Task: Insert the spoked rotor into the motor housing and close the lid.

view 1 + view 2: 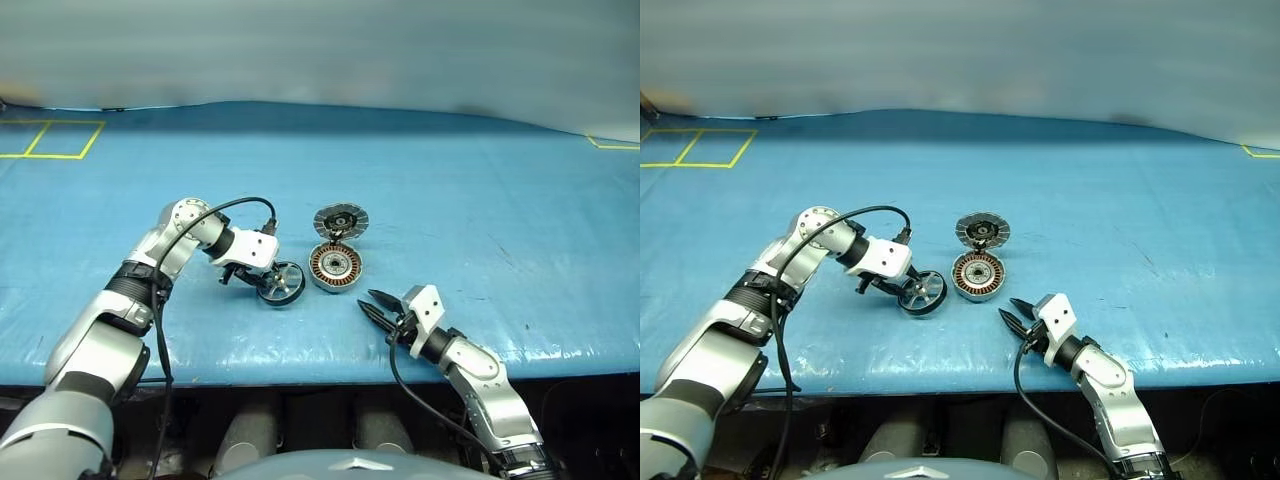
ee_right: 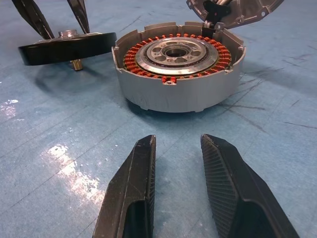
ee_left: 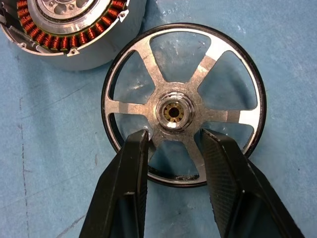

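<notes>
Right wrist view shows left tool [image 2: 52, 20] gripping lifted spoked rotor [image 2: 67, 47]; right tool [image 2: 176, 188] open.

In my left wrist feed the motor housing [image 3: 69, 29] was cut off at the frame edge. The left gripper's fingers [image 3: 124, 188] covered part of the spoked rotor [image 3: 183, 106]. The lid [image 2: 233, 12] was cropped, probably standing open.
</notes>
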Controlling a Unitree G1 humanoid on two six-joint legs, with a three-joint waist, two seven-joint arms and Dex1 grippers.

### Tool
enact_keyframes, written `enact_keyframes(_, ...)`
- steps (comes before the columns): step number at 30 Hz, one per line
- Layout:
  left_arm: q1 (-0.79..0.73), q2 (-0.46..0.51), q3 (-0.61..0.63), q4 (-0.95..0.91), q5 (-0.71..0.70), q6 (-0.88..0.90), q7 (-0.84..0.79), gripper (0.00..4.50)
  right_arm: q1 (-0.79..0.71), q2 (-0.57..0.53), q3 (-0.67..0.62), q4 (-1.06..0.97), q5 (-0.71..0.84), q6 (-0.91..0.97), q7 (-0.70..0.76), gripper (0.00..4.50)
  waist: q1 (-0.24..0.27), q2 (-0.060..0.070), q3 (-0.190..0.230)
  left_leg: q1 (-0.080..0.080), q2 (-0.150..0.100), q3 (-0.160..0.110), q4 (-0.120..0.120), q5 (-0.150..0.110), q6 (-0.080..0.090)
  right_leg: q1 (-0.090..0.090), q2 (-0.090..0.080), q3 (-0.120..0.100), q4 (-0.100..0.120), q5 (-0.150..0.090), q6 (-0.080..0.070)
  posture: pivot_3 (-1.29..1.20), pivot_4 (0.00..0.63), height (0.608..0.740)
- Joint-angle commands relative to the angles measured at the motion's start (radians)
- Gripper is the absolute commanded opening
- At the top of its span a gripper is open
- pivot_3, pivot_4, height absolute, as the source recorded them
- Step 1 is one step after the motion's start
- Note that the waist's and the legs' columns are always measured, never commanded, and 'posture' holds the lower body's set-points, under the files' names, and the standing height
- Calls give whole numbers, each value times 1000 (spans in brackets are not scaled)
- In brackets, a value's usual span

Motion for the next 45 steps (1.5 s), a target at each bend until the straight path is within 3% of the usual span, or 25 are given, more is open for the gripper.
enact_keyframes(1,2,-6,-11,11,-3,9,-23,1726,-8,8,-4,-10,2,-25,-7,1527,0,0,0,0,0,0,0,0,0,0,0,0,0,0,0,0,150,740)
enact_keyframes(4,-1,-9,-12,29,5,6,-20,1726,-9,10,-4,-10,2,-24,-10,1527,0,0,0,0,0,0,0,0,0,0,0,0,0,0,0,0,150,740)
enact_keyframes(8,-2,-5,-12,39,11,7,-26,1061,-10,12,-8,-9,-1,-26,-20,1527,0,0,0,1,0,0,0,0,0,1,0,0,0,0,0,0,150,740)
enact_keyframes(18,2,15,12,32,-1,-21,-9,1060,-14,9,-11,-7,-2,-28,-25,1527,-1,0,0,3,0,0,0,0,0,2,0,0,0,0,-1,0,150,740)
enact_keyframes(30,14,34,129,-91,-154,65,9,1060,-20,6,-11,0,22,-46,19,1527,1,0,1,2,0,0,-1,0,0,2,-1,0,0,0,-1,0,150,740)
enact_keyframes(37,-23,-36,120,-92,-171,103,44,1060,-19,8,-10,-2,14,-50,18,1527,2,0,1,2,0,0,0,0,0,2,0,0,0,0,0,0,150,740)
enact_keyframes(45,-132,-147,92,40,-118,44,96,1060,-13,13,-6,-6,12,-56,17,1527,-1,-1,1,2,0,0,0,0,0,2,0,0,0,1,2,0,150,740)
